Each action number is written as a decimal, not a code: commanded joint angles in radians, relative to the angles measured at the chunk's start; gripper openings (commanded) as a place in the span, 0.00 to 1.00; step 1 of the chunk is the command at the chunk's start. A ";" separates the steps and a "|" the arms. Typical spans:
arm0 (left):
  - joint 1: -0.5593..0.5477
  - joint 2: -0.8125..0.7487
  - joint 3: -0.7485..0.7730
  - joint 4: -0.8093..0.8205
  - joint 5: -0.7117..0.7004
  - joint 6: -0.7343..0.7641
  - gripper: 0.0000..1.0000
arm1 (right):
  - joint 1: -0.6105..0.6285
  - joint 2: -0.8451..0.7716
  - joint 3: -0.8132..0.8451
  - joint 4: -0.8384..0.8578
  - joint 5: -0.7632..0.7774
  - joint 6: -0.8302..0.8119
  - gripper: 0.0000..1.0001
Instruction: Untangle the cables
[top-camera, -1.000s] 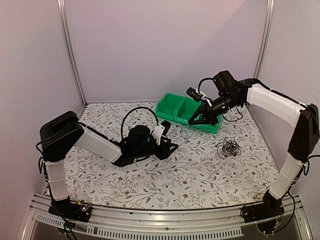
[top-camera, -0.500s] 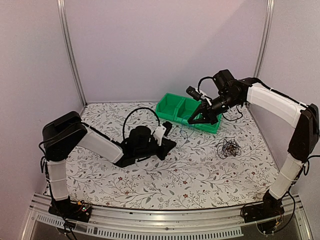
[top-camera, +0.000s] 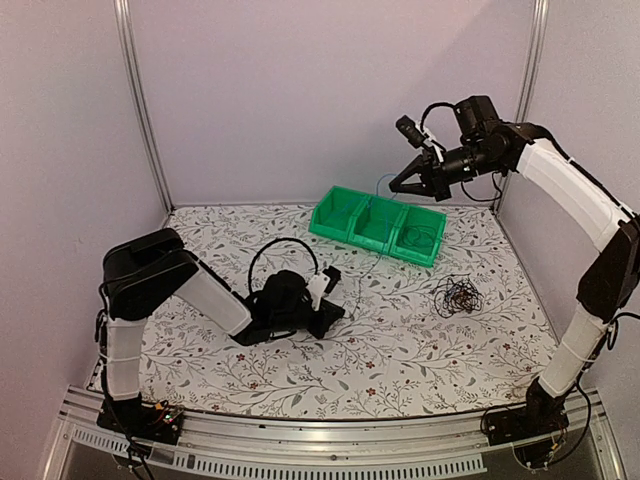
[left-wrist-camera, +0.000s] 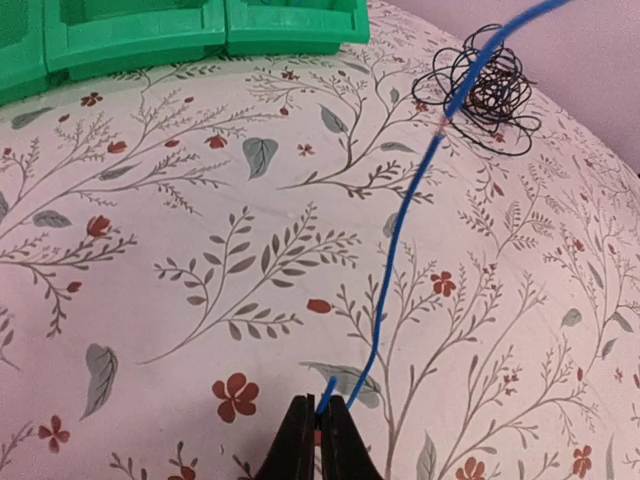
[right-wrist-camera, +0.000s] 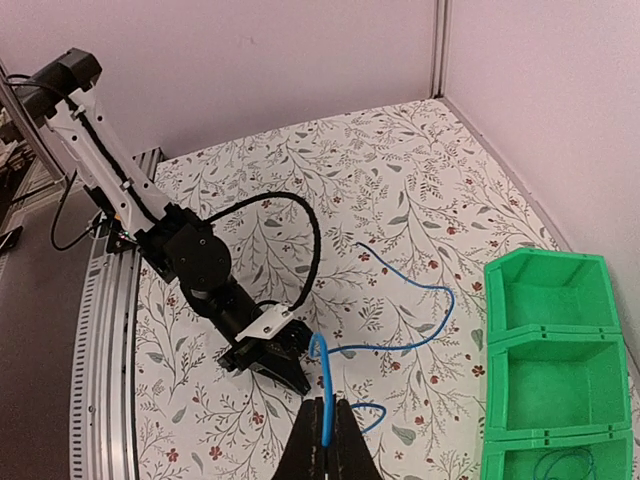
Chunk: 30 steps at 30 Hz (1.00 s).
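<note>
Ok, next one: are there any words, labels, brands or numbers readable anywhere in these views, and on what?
None can be read.
There are no markings on the green bins, the floral table cover, the blue cable or the dark tangle.
The small electronics board at the left arm's base is too small to read.

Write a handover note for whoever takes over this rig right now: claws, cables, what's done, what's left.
Left claw: shut on the blue cable near one end, low over the table.
Right claw: shut on the same cable, high above the green bin.
Dark tangle: on the table near the bin's right end.
Done: blue cable looks free of the tangle; another thin cable lies in the bin's right end compartment.
Left: probably bin the blue cable, then separate the tangle.
</note>
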 joint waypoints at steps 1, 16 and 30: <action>0.019 0.030 -0.009 -0.021 0.002 -0.047 0.00 | -0.067 0.007 0.075 0.024 0.018 0.045 0.00; 0.099 0.078 -0.022 -0.034 0.052 -0.144 0.00 | -0.213 0.002 0.198 0.149 0.181 0.168 0.00; 0.082 -0.097 -0.155 0.045 -0.006 -0.088 0.48 | -0.213 0.080 0.171 0.235 0.285 0.164 0.00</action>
